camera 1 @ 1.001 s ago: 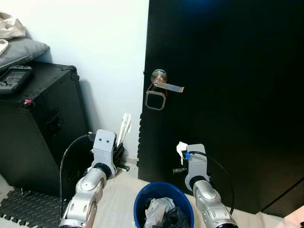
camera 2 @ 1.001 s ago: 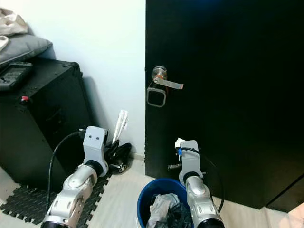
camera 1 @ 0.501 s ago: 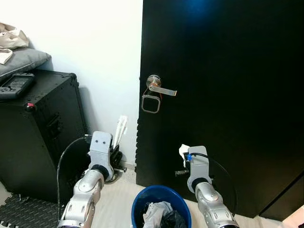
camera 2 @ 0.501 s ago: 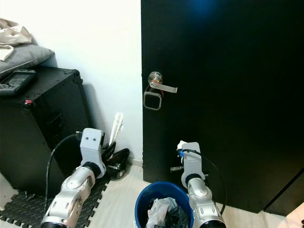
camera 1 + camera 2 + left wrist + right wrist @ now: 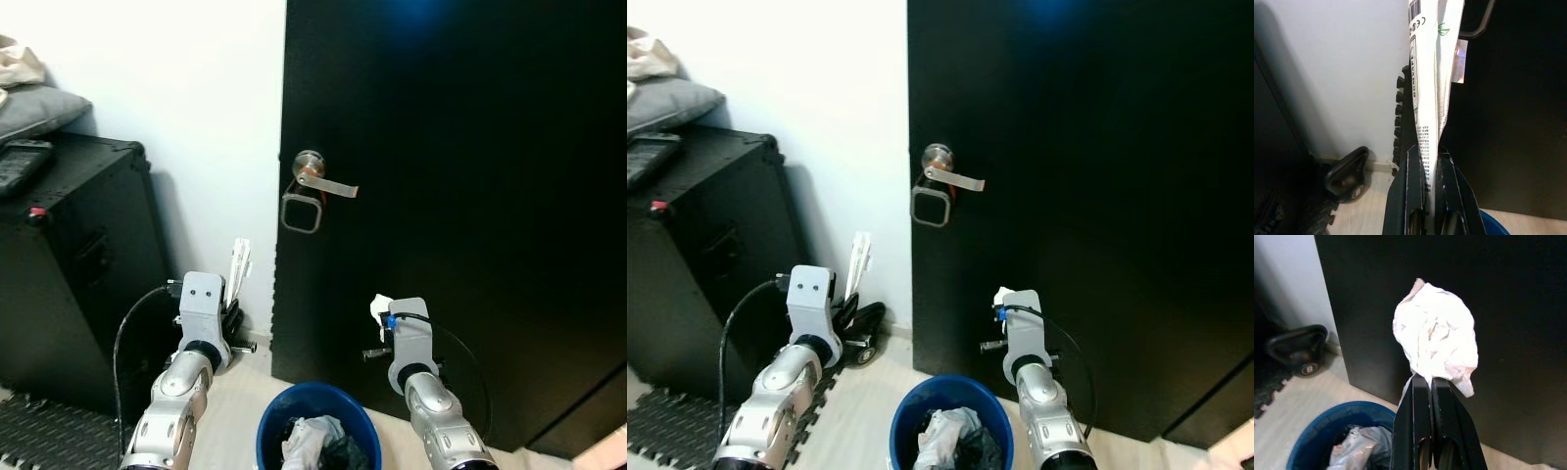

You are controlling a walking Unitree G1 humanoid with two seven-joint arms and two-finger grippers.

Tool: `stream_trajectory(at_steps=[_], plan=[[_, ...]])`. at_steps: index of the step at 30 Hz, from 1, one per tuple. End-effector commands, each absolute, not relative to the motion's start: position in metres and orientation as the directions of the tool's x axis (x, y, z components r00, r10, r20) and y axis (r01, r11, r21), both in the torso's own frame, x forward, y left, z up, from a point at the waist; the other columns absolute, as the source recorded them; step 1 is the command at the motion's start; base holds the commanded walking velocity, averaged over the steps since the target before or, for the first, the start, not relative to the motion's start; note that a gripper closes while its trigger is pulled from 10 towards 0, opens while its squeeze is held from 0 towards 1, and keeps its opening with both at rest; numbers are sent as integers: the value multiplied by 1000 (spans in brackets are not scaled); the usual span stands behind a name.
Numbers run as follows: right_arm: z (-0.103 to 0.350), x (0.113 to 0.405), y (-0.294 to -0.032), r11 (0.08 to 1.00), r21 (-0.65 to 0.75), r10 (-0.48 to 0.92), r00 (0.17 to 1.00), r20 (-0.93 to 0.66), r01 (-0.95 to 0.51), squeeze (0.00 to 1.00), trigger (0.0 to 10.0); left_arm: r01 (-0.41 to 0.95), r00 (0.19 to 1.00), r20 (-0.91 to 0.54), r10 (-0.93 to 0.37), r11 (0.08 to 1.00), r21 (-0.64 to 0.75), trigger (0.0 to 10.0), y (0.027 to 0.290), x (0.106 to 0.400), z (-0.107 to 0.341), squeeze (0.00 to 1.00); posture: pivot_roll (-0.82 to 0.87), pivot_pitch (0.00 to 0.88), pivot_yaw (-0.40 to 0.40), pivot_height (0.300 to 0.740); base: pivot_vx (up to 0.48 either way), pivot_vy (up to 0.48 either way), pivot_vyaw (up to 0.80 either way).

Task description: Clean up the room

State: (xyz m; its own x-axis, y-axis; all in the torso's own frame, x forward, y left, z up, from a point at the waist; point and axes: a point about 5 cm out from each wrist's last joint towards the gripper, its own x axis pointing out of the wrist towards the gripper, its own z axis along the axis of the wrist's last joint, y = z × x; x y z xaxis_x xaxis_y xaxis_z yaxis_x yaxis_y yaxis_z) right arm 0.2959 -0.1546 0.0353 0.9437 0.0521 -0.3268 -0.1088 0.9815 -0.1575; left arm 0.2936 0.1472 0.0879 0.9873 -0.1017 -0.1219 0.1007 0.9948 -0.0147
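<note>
left gripper (image 5: 1426, 159): raised left of bin, jaws pinching wrapper (image 5: 1430, 73)
right gripper (image 5: 1431, 382): raised right of bin, jaws clamped on tissue (image 5: 1436, 335)
bin (image 5: 955, 394): blue, on floor between arms, before door (image 5: 470, 196), trash inside

Crumpled paper wad (image 5: 1436, 335), glossy printed wrapper (image 5: 1431, 73), seemingly matt door (image 5: 1097, 196).

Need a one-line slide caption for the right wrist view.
Right gripper shut on a crumpled white tissue, held to the right of the blue trash bin before a black door.
</note>
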Motion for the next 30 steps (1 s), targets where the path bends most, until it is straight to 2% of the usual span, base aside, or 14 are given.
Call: stream_trajectory(at_steps=[1, 3, 7, 8, 9, 11, 13, 15, 19, 20, 22, 23, 24, 30], plan=[[32, 297, -155, 970, -195, 65, 932, -357, -143, 0, 10000, 106, 985, -141, -103, 994, 12, 10000, 148, 291, 82, 0, 15, 0, -112, 740, 0, 0, 0], [30, 297, -155, 962, -218, 74, 924, -376, -166, 0, 10000, 116, 983, -144, -110, 993, 29, 10000, 148, 290, 81, 0, 15, 3, -113, 740, 0, 0, 0], [15, 296, -154, 911, -297, 107, 860, -499, -285, 0, 10000, 197, 966, -200, -165, 969, 152, 10000, 148, 286, 70, 0, 11, 24, -119, 740, 0, 0, 0], [10, 297, -154, 879, -335, 114, 832, -543, -339, 0, 10000, 258, 945, -255, -203, 944, 205, 10000, 148, 282, 60, 0, 10, 48, -124, 740, 0, 0, 0], [10, 297, -154, 879, -335, 114, 832, -543, -339, 0, 10000, 258, 945, -255, -203, 944, 205, 10000, 148, 282, 60, 0, 10, 48, -124, 740, 0, 0, 0], [3, 299, -153, 822, -397, 105, 793, -600, -409, 0, 10000, 385, 888, -366, -277, 884, 265, 10000, 149, 274, 42, 0, 19, 115, -139, 740, 0, 0, 0], [2, 300, -153, 811, -407, 98, 784, -613, -420, 0, 10000, 435, 863, -402, -308, 856, 279, 10000, 149, 271, 37, 0, 27, 140, -141, 740, 0, 0, 0], [2, 300, -153, 811, -407, 98, 784, -613, -420, 0, 10000, 435, 863, -402, -308, 856, 279, 10000, 149, 271, 37, 0, 27, 140, -141, 740, 0, 0, 0], [-1, 300, -150, 814, -395, 95, 768, -633, -426, 0, 10000, 509, 830, -433, -351, 793, 334, 10000, 150, 266, 34, 0, 42, 198, -139, 740, 0, 0, 0], [-3, 299, -145, 828, -362, 110, 757, -644, -429, 0, 10000, 532, 824, -434, -365, 762, 369, 10000, 153, 264, 37, 0, 52, 237, -138, 740, 0, 0, 0], [-3, 299, -145, 828, -362, 110, 757, -644, -429, 0, 10000, 532, 824, -434, -365, 762, 369, 10000, 153, 264, 37, 0, 52, 237, -138, 740, 0, 0, 0], [-6, 297, -136, 825, -338, 140, 743, -655, -453, 0, 10000, 553, 817, -429, -384, 730, 401, 10000, 158, 259, 43, 0, 73, 302, -148, 740, 0, 0, 0], [-8, 295, -127, 821, -316, 169, 731, -661, -475, 0, 10000, 563, 815, -427, -391, 708, 425, 10000, 161, 254, 48, 0, 82, 322, -153, 740, 0, 0, 0], [-10, 291, -94, 788, -258, 272, 692, -668, -559, 0, 10000, 525, 843, -392, -367, 716, 460, 10000, 169, 235, 61, 0, 116, 366, -160, 740, 0, 0, 0]])
